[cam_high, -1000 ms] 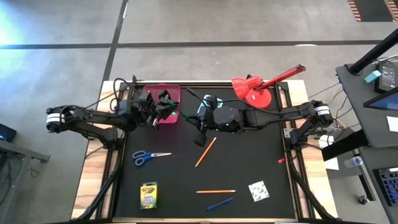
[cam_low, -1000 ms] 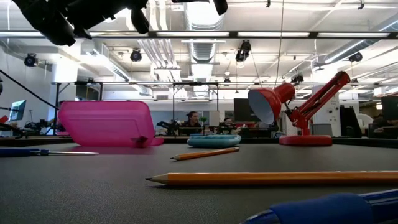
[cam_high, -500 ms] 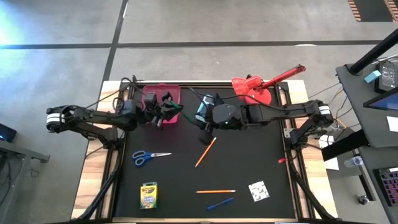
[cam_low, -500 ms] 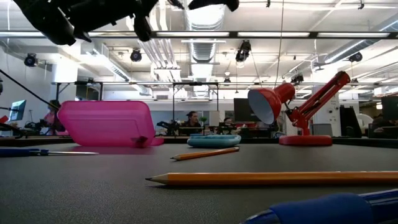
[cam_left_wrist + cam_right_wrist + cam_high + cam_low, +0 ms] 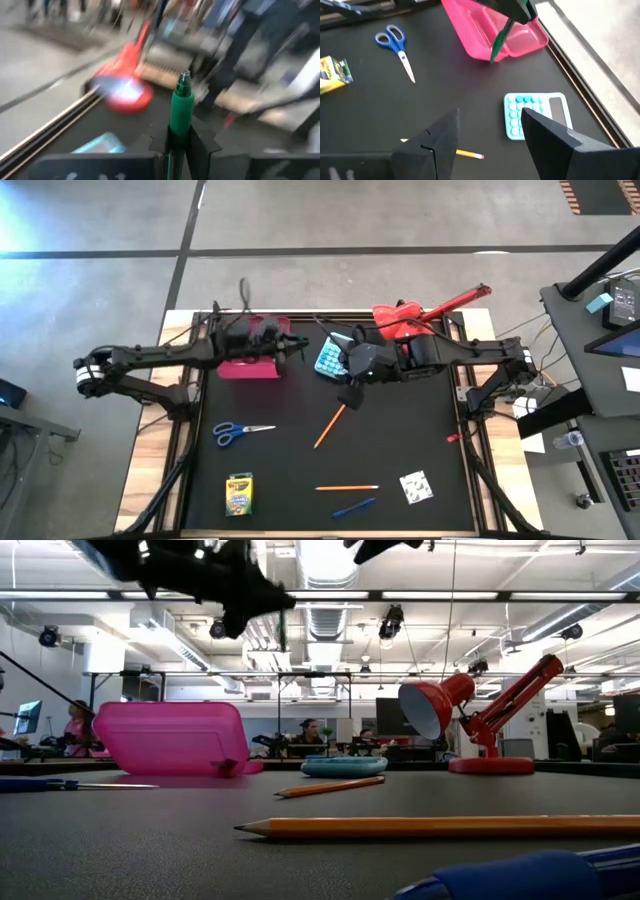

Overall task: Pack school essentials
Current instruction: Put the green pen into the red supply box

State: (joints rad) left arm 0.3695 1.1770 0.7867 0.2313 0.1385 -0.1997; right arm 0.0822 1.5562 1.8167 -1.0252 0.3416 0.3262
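The black table [image 5: 400, 450] still has most of the school things lying loose on it. The pink box [image 5: 250, 350] sits at the far left side, and that looks like where things get packed.

The left arm has pulled back over the pink box since a moment ago. Its left gripper [image 5: 520, 10] is squeezed tight on a green pen [image 5: 181, 102], and the pen hangs up in the air beside the box, near its edge. It is not touching the box or the table. The right arm has slid back too, away from the box and toward the red lamp [image 5: 420, 318]. Its right gripper [image 5: 487, 135] is spread wide and holds nothing, hanging above the blue calculator [image 5: 536, 115].

I think this means the green pen has been passed to the left arm, which is about to drop it in the box. The right arm is then free to fetch something new.

Still waiting on the table are the crayon box [image 5: 239, 494], the blue scissors [image 5: 240, 432], two orange pencils [image 5: 330, 424], the white patterned square [image 5: 416, 486] and the blue pen [image 5: 353, 507].
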